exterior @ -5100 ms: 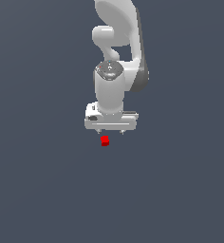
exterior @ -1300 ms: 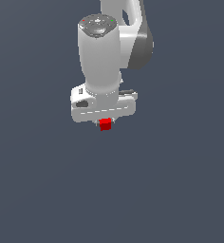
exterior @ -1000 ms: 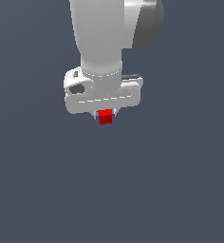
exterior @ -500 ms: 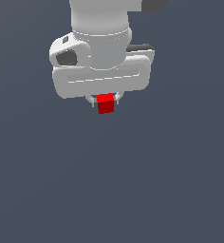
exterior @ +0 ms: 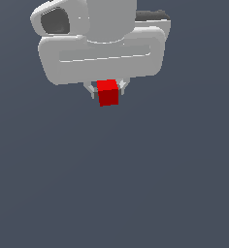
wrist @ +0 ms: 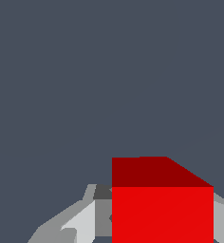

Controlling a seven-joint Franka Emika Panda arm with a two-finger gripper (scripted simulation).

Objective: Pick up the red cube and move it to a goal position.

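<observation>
The red cube [exterior: 108,93] is small and bright red. It sits between the two short fingers of my white gripper [exterior: 107,92], which is shut on it and holds it up in the air, near the top of the exterior view. The gripper's wide white body [exterior: 102,58] fills the space above the cube. In the wrist view the red cube [wrist: 161,204] is large and close, with a grey finger [wrist: 88,218] showing beside it.
The plain dark grey ground [exterior: 116,184] spreads under and around the gripper. No other object shows in either view.
The gripper with the red cube in it has come closer to the exterior camera and looks much larger. The cube stays held between the fingers.
</observation>
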